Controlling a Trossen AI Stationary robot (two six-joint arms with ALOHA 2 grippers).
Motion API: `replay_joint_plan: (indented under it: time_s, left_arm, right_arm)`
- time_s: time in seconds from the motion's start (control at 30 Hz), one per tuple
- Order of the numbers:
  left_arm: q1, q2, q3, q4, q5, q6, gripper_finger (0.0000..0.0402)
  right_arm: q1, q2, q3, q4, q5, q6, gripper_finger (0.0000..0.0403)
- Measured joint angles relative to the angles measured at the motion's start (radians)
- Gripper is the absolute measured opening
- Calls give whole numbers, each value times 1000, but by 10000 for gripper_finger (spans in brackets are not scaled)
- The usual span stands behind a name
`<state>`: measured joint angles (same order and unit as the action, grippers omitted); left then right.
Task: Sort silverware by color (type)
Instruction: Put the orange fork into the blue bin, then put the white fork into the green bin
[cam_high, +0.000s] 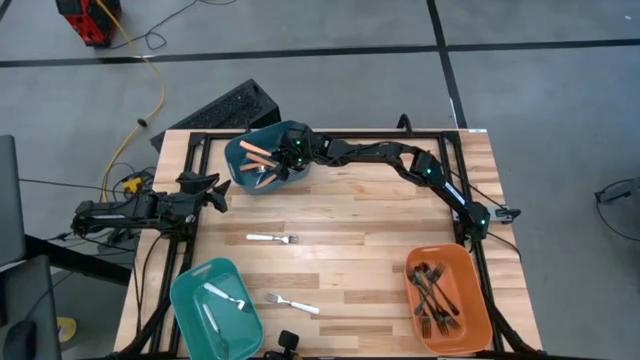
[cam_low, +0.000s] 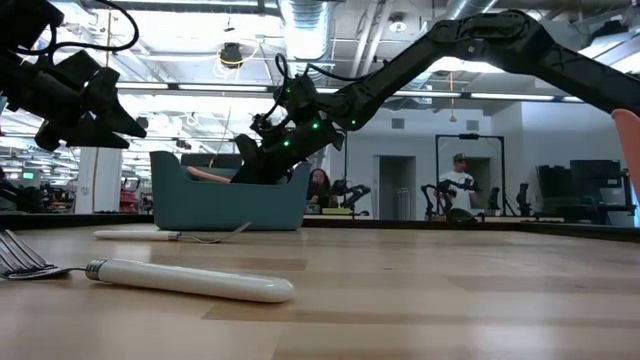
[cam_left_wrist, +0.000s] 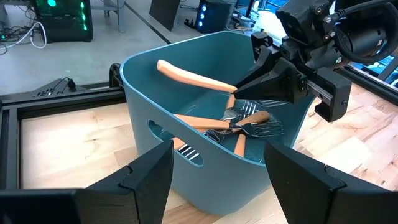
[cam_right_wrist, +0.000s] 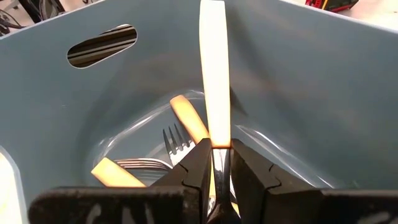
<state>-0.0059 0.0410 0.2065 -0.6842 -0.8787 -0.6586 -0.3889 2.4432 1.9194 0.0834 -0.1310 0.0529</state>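
High view, left to right. Left gripper, fingers spread and empty, at mid-left. Lower left: teal bin holding two white utensils; two white forks on the table. Upper centre: right gripper clamped on an orange-handled fork inside a second teal bin, beside at least three others. Lower right: orange bin with several black forks.

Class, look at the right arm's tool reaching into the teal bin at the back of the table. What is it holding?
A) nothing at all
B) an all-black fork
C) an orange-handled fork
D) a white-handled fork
C: in the right wrist view the right tool is closed on an orange-handled fork inside the teal bin, where other orange-handled forks lie.
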Motion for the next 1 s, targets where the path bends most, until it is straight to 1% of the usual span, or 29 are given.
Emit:
replay_joint_plan:
  time_s: [0.73, 0.83, 1.0]
  left_arm:
    - [0, 0, 0, 0, 0, 0, 235]
    - [0, 0, 0, 0, 0, 0, 235]
    - [0, 0, 0, 0, 0, 0, 235]
  right_arm:
    - [0, 0, 0, 3, 0, -7, 85]
    - [1, -1, 0, -3, 0, -4, 103]
    - [6, -1, 0, -2, 0, -1, 162]
